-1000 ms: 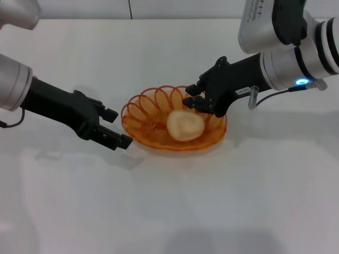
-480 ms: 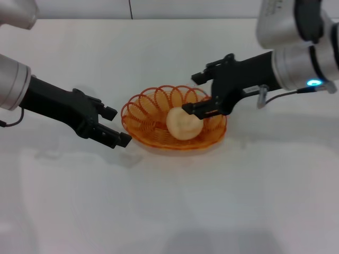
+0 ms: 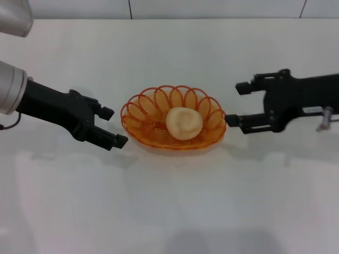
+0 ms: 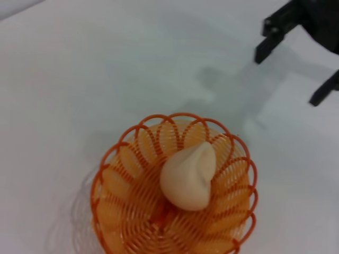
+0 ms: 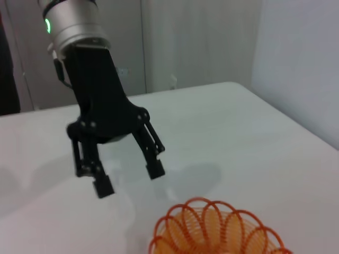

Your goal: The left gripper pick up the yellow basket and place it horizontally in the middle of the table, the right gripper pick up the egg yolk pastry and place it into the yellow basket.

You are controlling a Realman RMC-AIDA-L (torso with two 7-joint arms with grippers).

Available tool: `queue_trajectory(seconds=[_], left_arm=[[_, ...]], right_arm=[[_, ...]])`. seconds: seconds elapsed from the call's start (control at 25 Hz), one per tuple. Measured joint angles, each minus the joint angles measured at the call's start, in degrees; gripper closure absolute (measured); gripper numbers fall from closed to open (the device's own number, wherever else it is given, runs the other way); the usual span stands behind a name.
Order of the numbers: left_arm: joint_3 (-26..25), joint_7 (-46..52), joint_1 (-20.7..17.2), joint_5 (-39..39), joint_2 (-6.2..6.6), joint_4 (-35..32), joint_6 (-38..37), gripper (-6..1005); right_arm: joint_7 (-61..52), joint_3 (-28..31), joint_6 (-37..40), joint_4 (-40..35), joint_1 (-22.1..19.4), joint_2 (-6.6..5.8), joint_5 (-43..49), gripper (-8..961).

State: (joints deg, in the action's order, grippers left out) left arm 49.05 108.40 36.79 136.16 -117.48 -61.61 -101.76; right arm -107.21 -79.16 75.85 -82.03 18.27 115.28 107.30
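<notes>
The yellow basket (image 3: 139, 112) stands on the white table (image 3: 169, 201) near its middle, long side across the view. The egg yolk pastry (image 3: 184, 123) lies inside it, right of centre. My left gripper (image 3: 114, 127) is open and empty just left of the basket, apart from the rim. My right gripper (image 3: 237, 104) is open and empty just right of the basket. The left wrist view shows the basket (image 4: 119, 177), the pastry (image 4: 189, 176) and the right gripper (image 4: 288, 76) farther off. The right wrist view shows the left gripper (image 5: 130, 180) and the basket's rim (image 5: 217, 227).
The table's far edge (image 3: 212, 19) runs along the top of the head view, with a wall behind it. In the right wrist view the table ends at a wall and pale cabinet doors (image 5: 175, 42).
My right gripper has drawn back from above the basket to its right side, empty. The pastry stays in the basket. My left gripper has edged slightly left.
</notes>
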Motion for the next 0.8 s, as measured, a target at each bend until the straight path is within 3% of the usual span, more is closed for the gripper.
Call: queue_trajectory(seconds=[0.28,0.8], left_arm=[[0.0,-3.8,-0.7,-3.6,0.02,0.2,0.5,119],[4.2,-9.2,0.4,-5.7,-0.91,0.4,0.6,119]], right_arm=[[4.6,4.3,6.5,0.5,-3.1,-0.23,-5.1,225],[4.9,4.4,8.1,0.9,-2.5,-0.33,-3.1,228]])
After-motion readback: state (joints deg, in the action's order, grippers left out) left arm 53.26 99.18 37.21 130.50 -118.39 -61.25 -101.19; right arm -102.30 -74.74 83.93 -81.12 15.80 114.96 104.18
